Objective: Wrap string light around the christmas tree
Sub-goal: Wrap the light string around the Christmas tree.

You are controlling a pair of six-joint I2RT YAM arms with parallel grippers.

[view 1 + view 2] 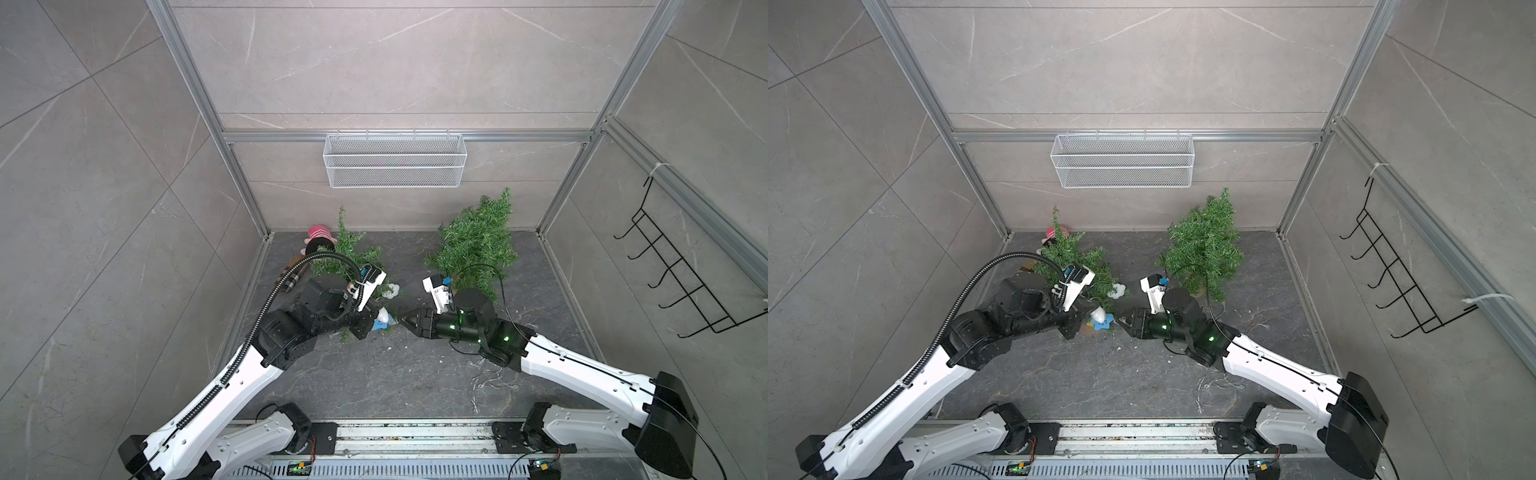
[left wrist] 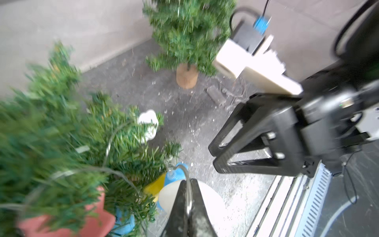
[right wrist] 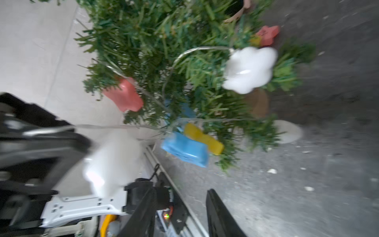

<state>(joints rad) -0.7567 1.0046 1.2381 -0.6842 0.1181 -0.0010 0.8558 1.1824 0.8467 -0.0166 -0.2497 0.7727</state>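
Note:
A small green christmas tree [image 1: 347,255] [image 1: 1065,259] stands at the back left, and the string light [image 3: 201,49] runs through its branches. The string carries a white cloud [image 3: 249,68], a red star [image 3: 127,95], a blue piece [image 3: 184,149] and a yellow piece [image 3: 203,138]. My left gripper [image 2: 188,181] [image 1: 365,328] is shut on the string's clear wire [image 2: 187,174], just above a white bulb [image 2: 207,197], at the tree's front. My right gripper [image 3: 182,195] [image 1: 402,321] faces it from the right, open and empty. All wrist views are blurred.
A second, bare tree [image 1: 473,243] in a brown pot [image 2: 187,76] stands at the back right. A pink plush toy [image 1: 318,239] lies behind the left tree. Thin loose wire [image 1: 490,380] and a dark small box [image 2: 215,94] lie on the floor by the right arm. A white mesh basket [image 1: 395,160] hangs on the back wall.

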